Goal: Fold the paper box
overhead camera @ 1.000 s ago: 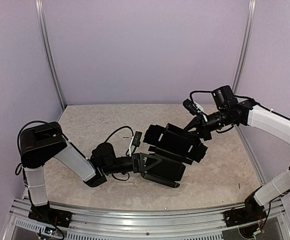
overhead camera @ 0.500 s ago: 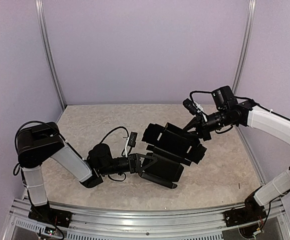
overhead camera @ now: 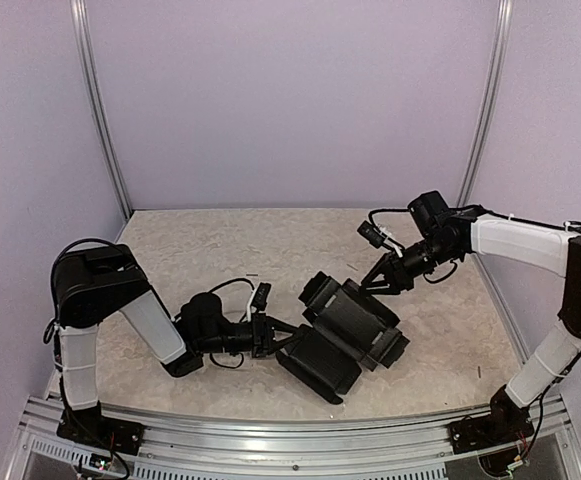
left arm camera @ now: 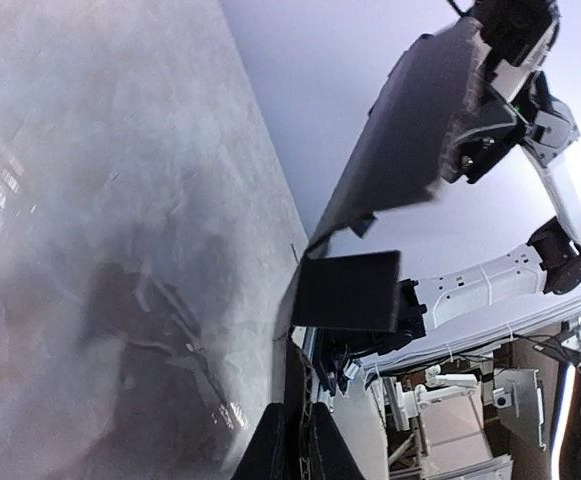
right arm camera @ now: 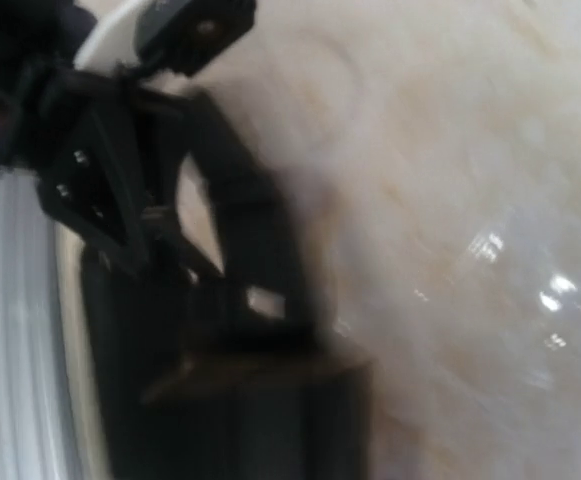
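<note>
The paper box (overhead camera: 350, 322), matte black cardboard, lies tilted in the middle of the table with one flap (overhead camera: 317, 362) hanging toward the near edge. My left gripper (overhead camera: 276, 338) reaches in low from the left. In the left wrist view its jaws (left arm camera: 298, 455) are shut on a thin edge of the paper box (left arm camera: 342, 292), and a big panel (left arm camera: 400, 150) rises beyond. My right gripper (overhead camera: 374, 285) sits at the box's far right edge, open, its tips just off the cardboard. The right wrist view is blurred into dark shapes.
The beige stone-patterned tabletop (overhead camera: 190, 250) is enclosed by lilac walls with metal posts (overhead camera: 100, 110) at the back corners. An aluminium rail (overhead camera: 270, 440) runs along the near edge. A black cable (overhead camera: 232, 265) loops above the left wrist.
The right gripper has let go of the box and moved lower. The box has dropped and tipped toward the table. The left jaws have closed on its near edge.
</note>
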